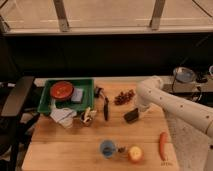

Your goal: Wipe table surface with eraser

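The table surface is a light-brown wooden plank top. My white arm reaches in from the right and bends down to the table right of the middle. My gripper is at its lower end, shut on the eraser, a small flat black block held against the wood. The eraser lies just below a bunch of dark red grapes and right of a long black-handled tool.
A green tray at the back left holds a red bowl and a grey-blue sponge. A white cloth lies in front of it. A blue cup, an apple and a carrot sit near the front edge. A black chair stands at the left.
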You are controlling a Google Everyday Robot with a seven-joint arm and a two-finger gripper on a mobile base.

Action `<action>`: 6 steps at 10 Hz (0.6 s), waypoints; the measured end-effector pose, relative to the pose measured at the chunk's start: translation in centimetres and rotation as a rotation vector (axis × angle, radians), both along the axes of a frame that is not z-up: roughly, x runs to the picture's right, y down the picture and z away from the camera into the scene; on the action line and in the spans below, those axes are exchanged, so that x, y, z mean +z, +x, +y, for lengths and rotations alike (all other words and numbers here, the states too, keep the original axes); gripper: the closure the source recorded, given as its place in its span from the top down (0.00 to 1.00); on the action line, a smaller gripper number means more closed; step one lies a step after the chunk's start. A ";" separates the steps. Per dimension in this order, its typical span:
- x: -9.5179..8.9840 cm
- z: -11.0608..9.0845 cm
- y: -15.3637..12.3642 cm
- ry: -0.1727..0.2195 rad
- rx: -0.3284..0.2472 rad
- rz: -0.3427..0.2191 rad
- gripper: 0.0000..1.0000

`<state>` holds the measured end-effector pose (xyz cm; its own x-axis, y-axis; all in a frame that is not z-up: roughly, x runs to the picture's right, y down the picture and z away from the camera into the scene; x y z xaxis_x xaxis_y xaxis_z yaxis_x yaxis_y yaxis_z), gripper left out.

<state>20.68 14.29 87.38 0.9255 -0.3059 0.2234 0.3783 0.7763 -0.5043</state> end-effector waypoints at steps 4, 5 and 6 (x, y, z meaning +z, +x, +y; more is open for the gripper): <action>2.8 -0.8 -0.2 -0.017 0.015 0.014 0.00; 3.6 -1.3 -0.1 -0.018 0.023 0.021 0.00; 4.1 -1.6 0.6 -0.023 0.038 0.034 0.00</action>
<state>21.28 12.73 91.47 0.9435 -0.2655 0.1984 0.3312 0.7776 -0.5345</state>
